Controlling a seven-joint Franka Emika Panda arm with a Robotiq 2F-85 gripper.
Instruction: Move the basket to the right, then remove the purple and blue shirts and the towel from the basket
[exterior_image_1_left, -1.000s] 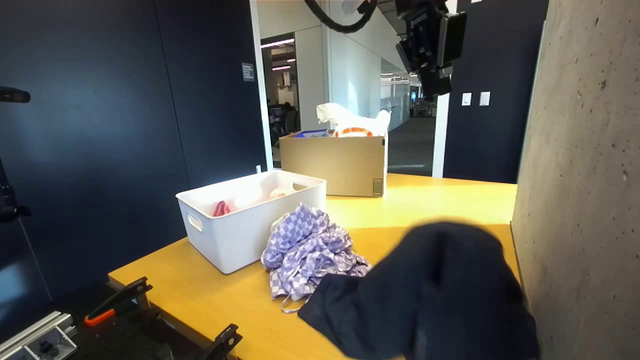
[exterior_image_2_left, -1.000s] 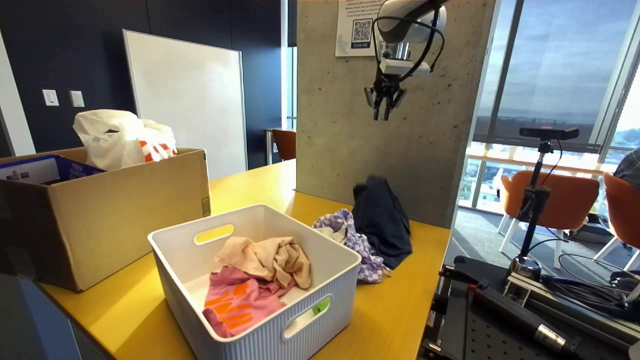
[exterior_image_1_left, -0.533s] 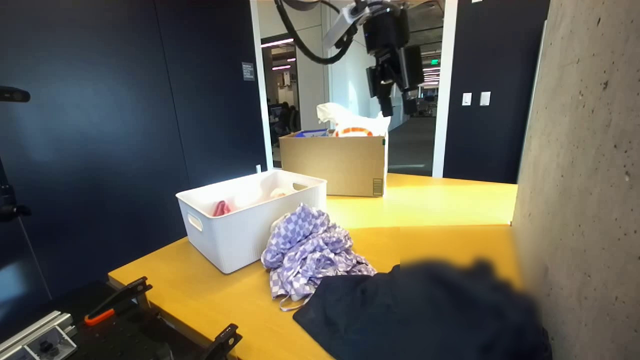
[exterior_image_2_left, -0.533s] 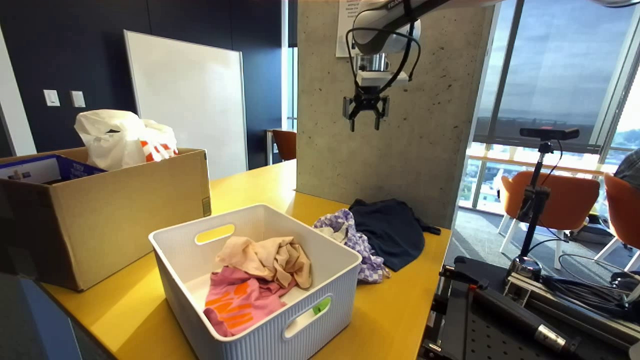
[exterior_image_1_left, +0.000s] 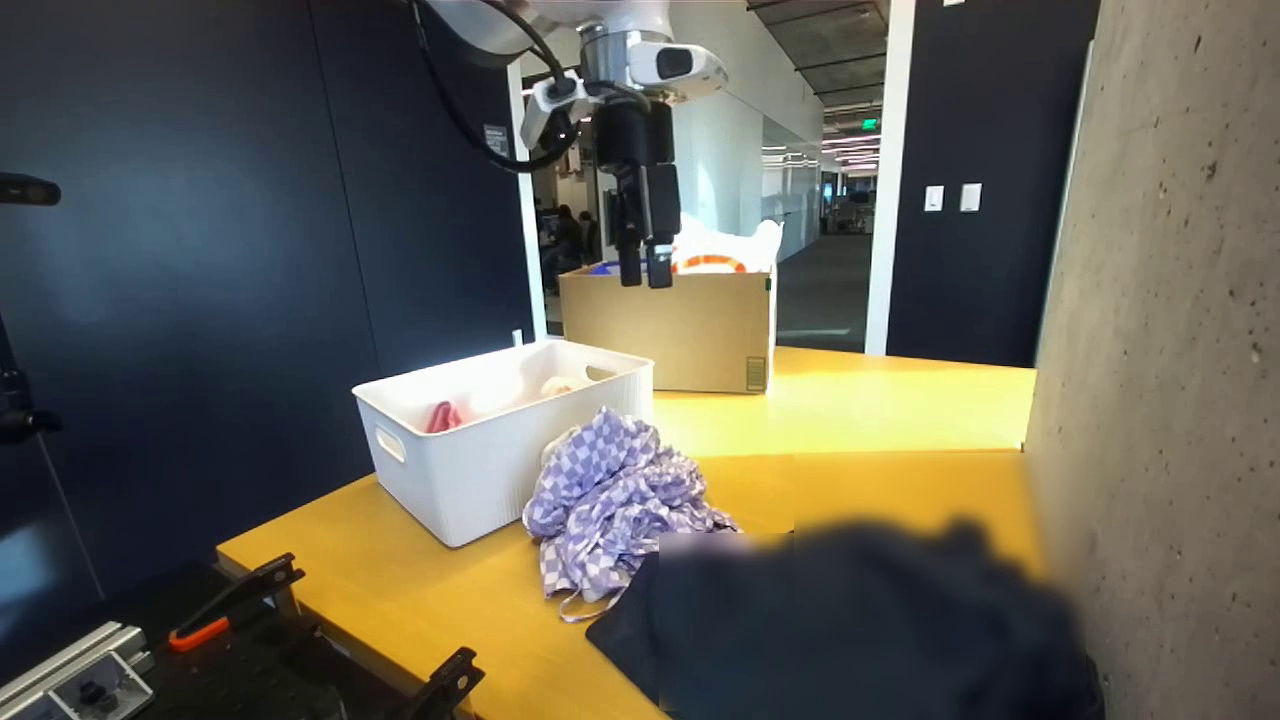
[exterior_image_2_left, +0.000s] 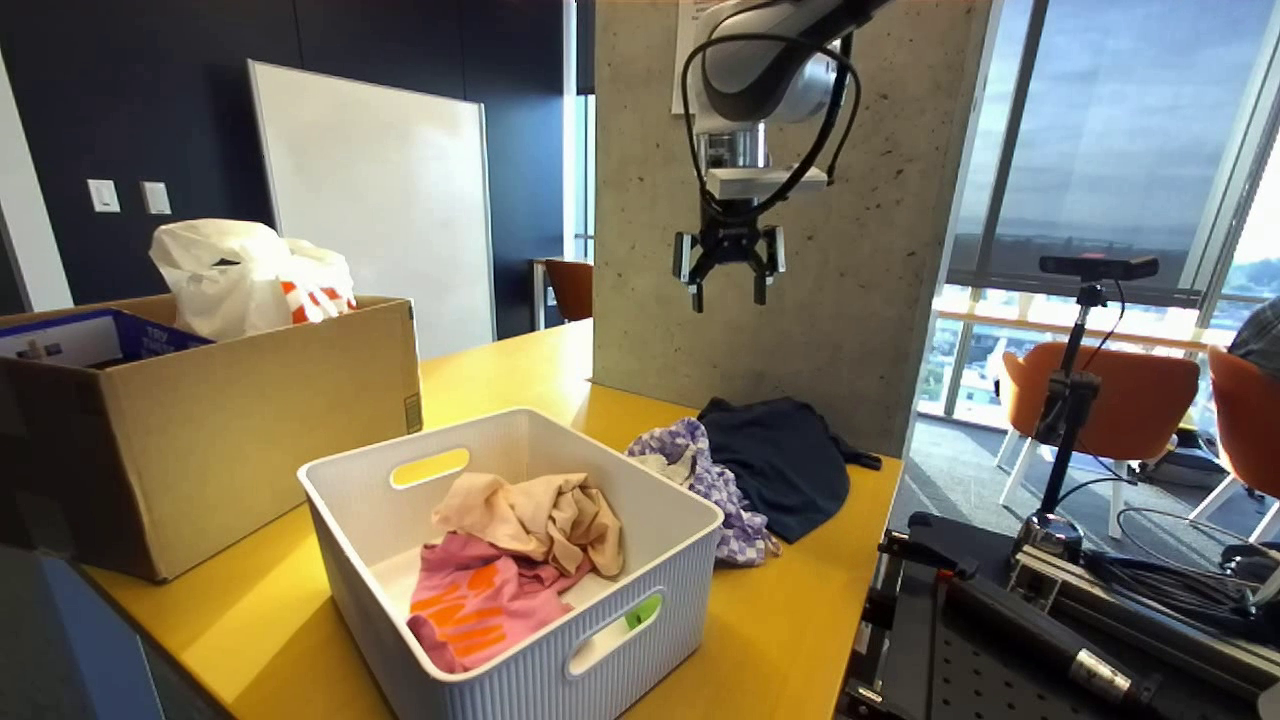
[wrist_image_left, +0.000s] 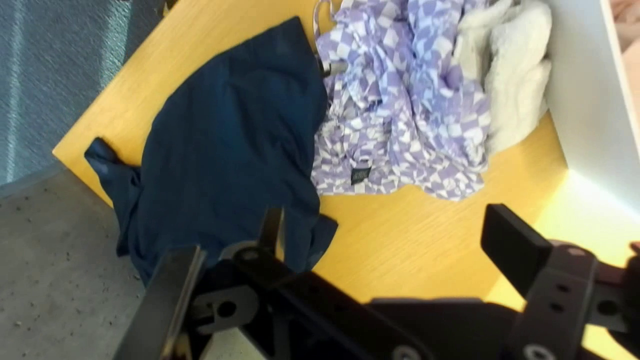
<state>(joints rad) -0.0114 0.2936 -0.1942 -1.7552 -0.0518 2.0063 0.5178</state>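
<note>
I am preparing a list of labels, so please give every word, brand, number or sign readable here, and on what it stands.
"TRY": on the blue box; the line below it is too blurred.
Too small, hidden or blurred: tag on the purple checked shirt; wall sign; green sign; poster; corner label on the cardboard box; marking on the end effector.
Orange prints on white bag and pink shirt: lettering unclear.

"TRY" can be read on the blue box (exterior_image_2_left: 145, 336).

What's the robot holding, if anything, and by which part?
Nothing is held: the pincer is open and empty, and the navy garment lies on the table.
</note>
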